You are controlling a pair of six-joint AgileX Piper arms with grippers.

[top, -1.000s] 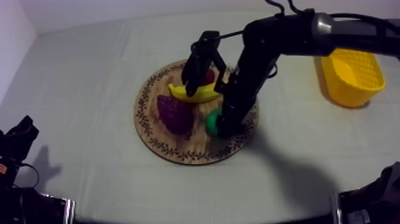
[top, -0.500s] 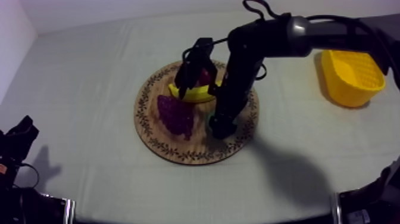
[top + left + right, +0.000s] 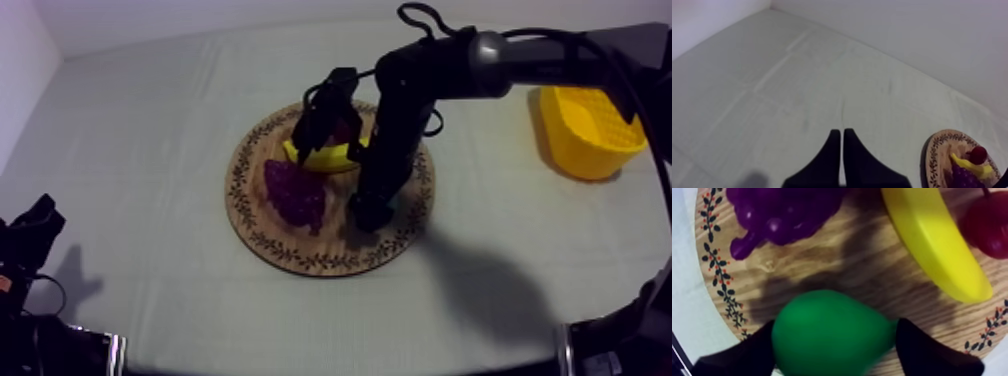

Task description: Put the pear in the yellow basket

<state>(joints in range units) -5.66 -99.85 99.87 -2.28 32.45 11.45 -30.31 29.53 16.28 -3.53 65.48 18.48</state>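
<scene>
Pear (image 3: 832,333): plain green, smooth and rounded, tapering to a narrower end. It lies on its side on the round wooden board (image 3: 822,263), near the patterned rim. The right claw (image 3: 834,338) is closed on it, with one black finger (image 3: 737,355) against the broad end and the other against the narrow end. Just ahead of the claw lie the purple grapes (image 3: 782,213) and the banana (image 3: 937,243), with the small red fruit (image 3: 987,228) behind the banana. The yellow basket (image 3: 585,125) stands well apart from the claw, off the board. The left claw (image 3: 840,150) is narrow, its fingers together, far from the board.
</scene>
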